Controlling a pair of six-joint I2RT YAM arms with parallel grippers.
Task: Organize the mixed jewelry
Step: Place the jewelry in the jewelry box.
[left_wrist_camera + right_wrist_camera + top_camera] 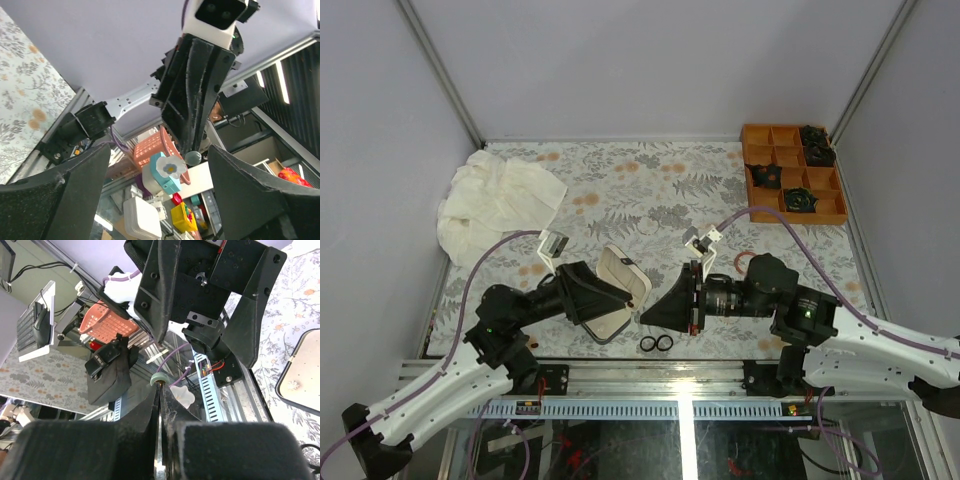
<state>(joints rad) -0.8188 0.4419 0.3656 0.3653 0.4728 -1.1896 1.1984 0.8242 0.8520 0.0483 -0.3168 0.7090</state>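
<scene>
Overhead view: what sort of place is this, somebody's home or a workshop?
Most likely a robotics lab test cell: the left arm and right arm are bolted at the table edge, plain grey panels wall it in, and the right wrist view shows a keyboard beyond.

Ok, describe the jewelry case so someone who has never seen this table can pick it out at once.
On the floral table, go toward the near edge. The case lies between the left gripper and the right gripper, which seems to pinch a small pale bead; two black rings lie nearer the edge. Nothing else there is a rounded cream slab with a dark edge.
</scene>
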